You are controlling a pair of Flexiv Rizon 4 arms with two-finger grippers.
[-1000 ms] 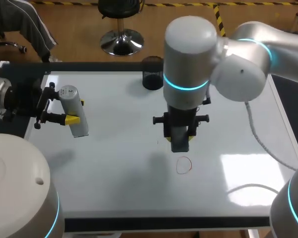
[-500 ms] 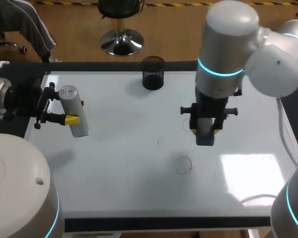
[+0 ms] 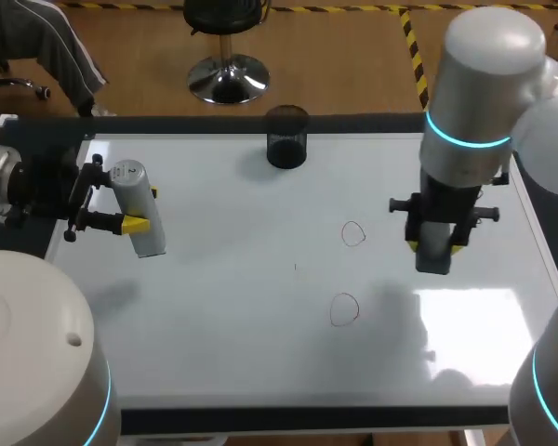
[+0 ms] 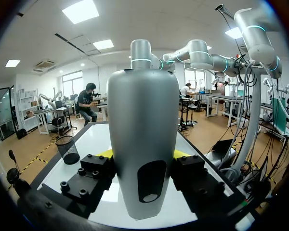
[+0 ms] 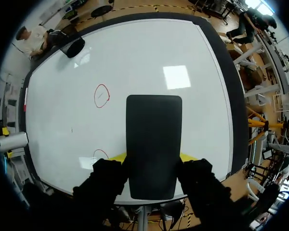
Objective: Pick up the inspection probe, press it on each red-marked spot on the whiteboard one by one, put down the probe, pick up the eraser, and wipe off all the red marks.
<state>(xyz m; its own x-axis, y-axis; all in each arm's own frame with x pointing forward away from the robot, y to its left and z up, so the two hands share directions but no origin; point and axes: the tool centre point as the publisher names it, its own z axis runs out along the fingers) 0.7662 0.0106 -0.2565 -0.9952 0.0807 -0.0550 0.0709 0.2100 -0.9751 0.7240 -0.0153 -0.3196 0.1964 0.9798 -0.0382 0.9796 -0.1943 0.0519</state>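
Note:
The grey-white inspection probe (image 3: 145, 232) hangs over the left side of the whiteboard (image 3: 223, 316), with my left gripper (image 3: 136, 208) shut on it; in the left wrist view the probe (image 4: 142, 134) fills the space between the fingers. My right gripper (image 3: 434, 247) is shut on the black eraser (image 3: 434, 256), a little above the board's right part. Two red circles are drawn on the board: one (image 3: 353, 233) left of the eraser, the other (image 3: 344, 309) nearer the front. In the right wrist view a gripper finger partly hides the nearer circle (image 5: 100, 154); the farther circle (image 5: 101, 95) is in full view.
A black mesh cup (image 3: 286, 137) stands at the board's back edge, near the middle. A faint small mark (image 3: 296, 268) lies left of the circles. A dark frame (image 3: 307, 420) borders the board.
My right arm has carried the eraser to the right, away from the front circle, and the back circle has come into view. The left arm and probe have stayed still.

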